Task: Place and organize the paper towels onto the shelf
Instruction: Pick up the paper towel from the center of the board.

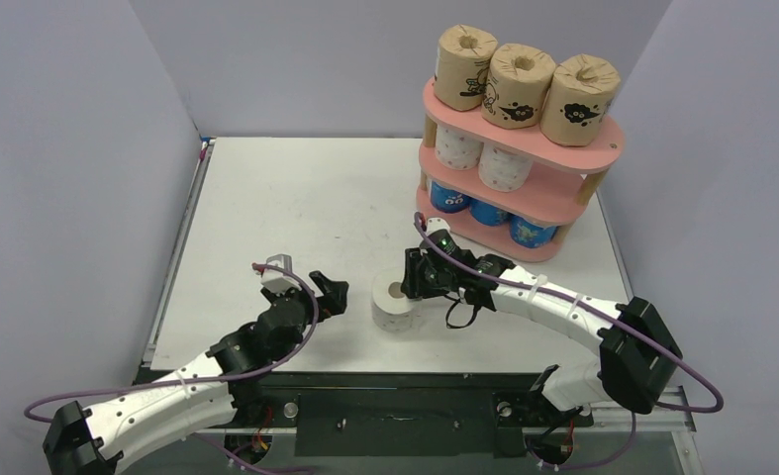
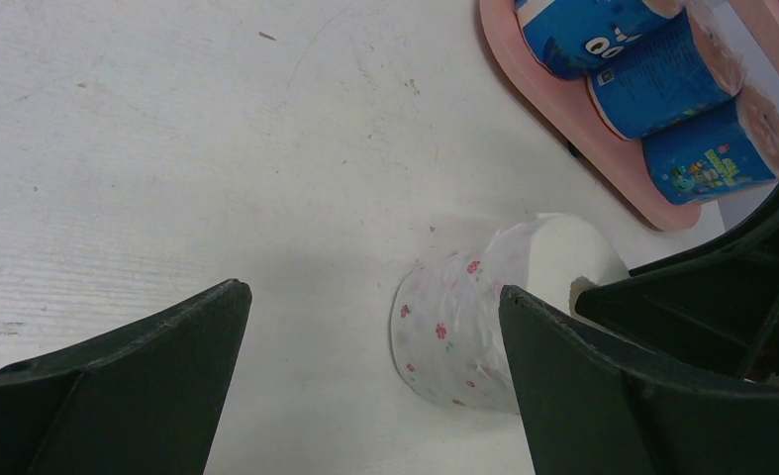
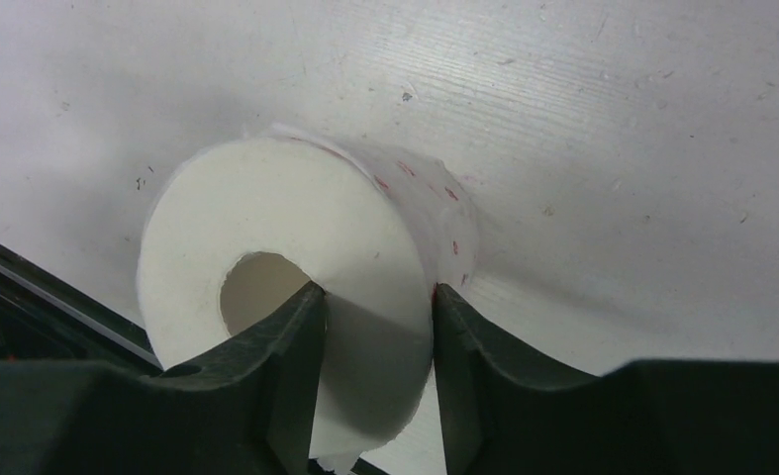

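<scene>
**Dotted roll pinched by its wall, upright on the worktop**

One white paper towel roll with pink dots stands apart from the shelf, on the worktop in front of the arms, between the two grippers. Its long axis is close to upright, and the open core faces upward.

The right gripper has its jaws clenched on the wall of this roll. One finger sits inside the core hole and the other presses the wrapped outside, so the paper wall is squeezed between them. The bottom of the roll meets the worktop as far as the wrist view shows.

The left gripper hangs just to the left of the roll with its jaws spread wide and nothing between them. In its own wrist view the roll sits beside the right-hand finger.

The pink shelf stands at the far right of the worktop. Three brown rolls stand upright in a row on the top tier, cores up. Two white dotted rolls are on the middle tier, and blue rolls fill the bottom tier.
</scene>
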{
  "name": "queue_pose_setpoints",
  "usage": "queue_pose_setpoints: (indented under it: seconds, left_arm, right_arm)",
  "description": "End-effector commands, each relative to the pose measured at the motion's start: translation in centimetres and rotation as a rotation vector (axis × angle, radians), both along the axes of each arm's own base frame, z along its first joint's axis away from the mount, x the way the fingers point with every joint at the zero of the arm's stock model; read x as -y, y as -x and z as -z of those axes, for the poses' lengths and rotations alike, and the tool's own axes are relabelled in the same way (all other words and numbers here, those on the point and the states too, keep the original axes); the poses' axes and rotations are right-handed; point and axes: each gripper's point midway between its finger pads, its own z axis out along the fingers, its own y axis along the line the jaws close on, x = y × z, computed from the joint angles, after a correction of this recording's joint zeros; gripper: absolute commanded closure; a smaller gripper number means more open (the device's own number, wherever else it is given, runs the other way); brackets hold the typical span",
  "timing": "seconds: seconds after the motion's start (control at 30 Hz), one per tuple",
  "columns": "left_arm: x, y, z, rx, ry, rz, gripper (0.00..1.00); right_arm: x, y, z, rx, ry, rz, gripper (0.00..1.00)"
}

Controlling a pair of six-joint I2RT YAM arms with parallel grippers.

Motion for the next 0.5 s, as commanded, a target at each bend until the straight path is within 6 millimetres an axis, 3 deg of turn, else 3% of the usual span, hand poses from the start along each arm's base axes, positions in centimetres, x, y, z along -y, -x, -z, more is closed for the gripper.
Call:
queue_pose_setpoints:
  seconds: [0.0, 0.17, 0.33, 0.37, 0.4, 0.43, 0.47]
  left_arm:
    - [1.2, -0.6, -2.2, 0.05, 0.08, 0.015, 0.04]
    - [2.3, -1.4, -4.6, 0.103, 0.093, 0.035, 0.03]
    - [4.3, -2.8, -6.8, 0.142, 0.114, 0.058, 0.04]
    - [4.9, -3.1, -8.1, 0.162, 0.142, 0.062, 0.04]
    - [5.5, -3.4, -7.9, 0.154, 0.137, 0.075, 0.04]
    - [6.2, -3.7, -9.5, 0.178, 0.168, 0.083, 0.04]
    - [6.9, -4.0, -9.3, 0.168, 0.163, 0.1, 0.04]
  right_arm:
    - [1.1, -0.9, -1.4, 0.052, 0.019, 0.06, 0.67]
    - [5.7, -2.2, -6.8, 0.171, 0.01, 0.206, 0.69]
    - [13.0, -2.8, -12.2, 0.26, 0.045, 0.396, 0.7]
    - [14.3, -2.3, -12.9, 0.269, 0.065, 0.418, 0.7]
    - [15.7, -2.6, -14.3, 0.3, 0.072, 0.47, 0.7]
    - [16.8, -2.1, -14.7, 0.299, 0.086, 0.494, 0.7]
    - [18.3, -2.5, -16.0, 0.324, 0.088, 0.554, 0.7]
